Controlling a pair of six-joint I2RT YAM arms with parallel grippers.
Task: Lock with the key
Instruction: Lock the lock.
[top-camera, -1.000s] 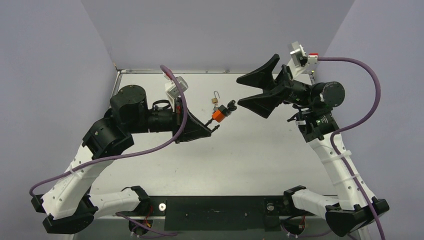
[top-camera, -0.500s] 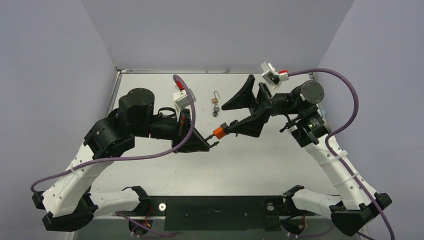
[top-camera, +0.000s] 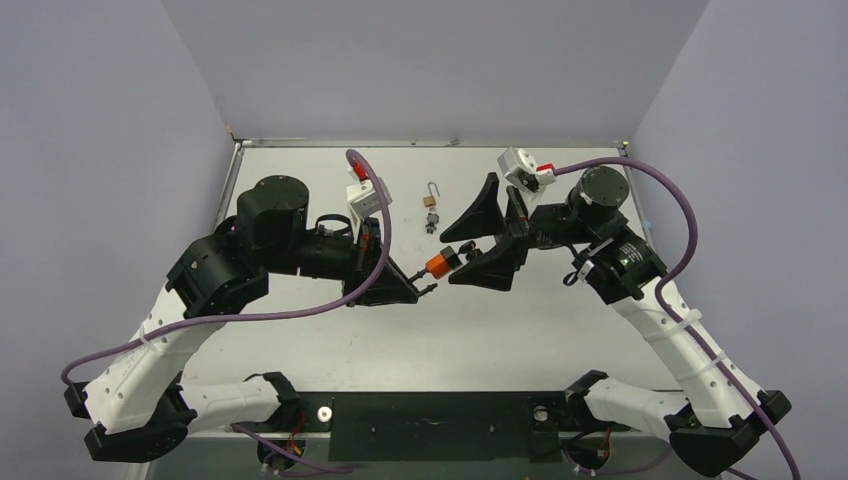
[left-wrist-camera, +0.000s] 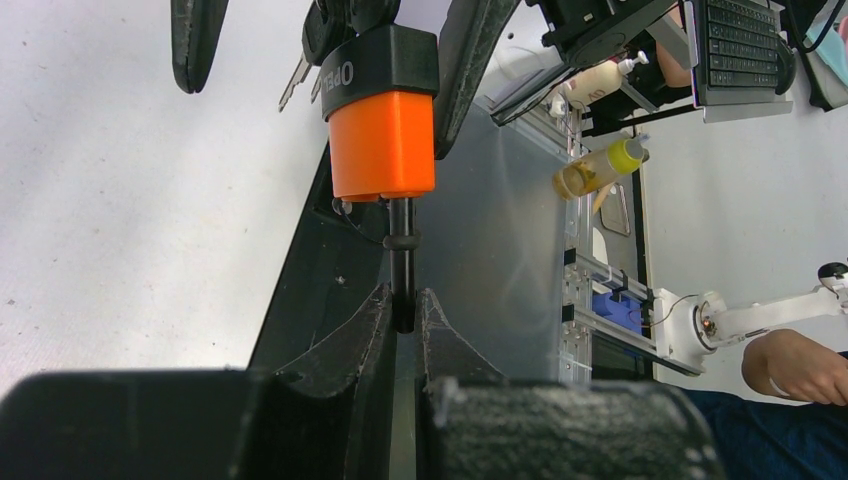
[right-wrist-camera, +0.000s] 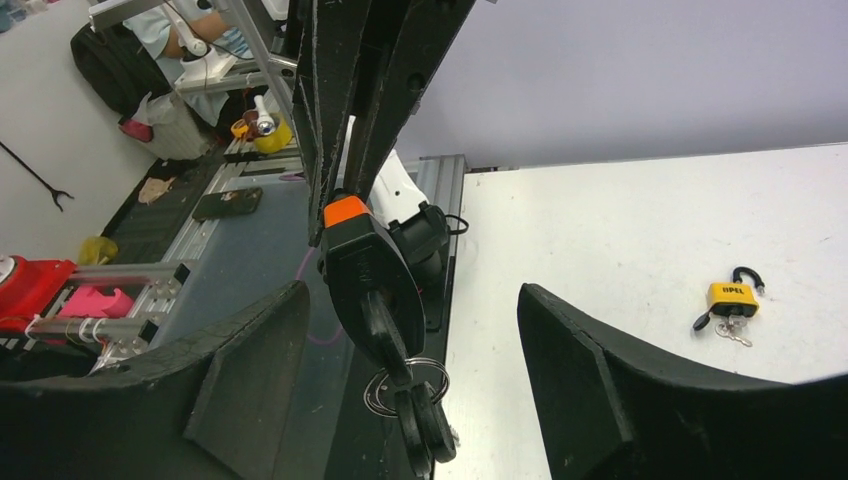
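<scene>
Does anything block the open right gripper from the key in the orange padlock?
Nothing visible does. The black key in the orange padlock sits between the right gripper's open fingers; the left gripper pinches the shackle from the opposite side. The small yellow padlock lies apart.

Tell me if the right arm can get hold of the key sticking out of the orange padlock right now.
Probably yes. The right gripper is open with a finger on each side of the key, nothing between, and the left gripper pins the orange padlock by its shackle.

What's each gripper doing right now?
Left gripper: closed on the orange padlock by its shackle.
Right gripper: open, fingers either side of the key.
</scene>
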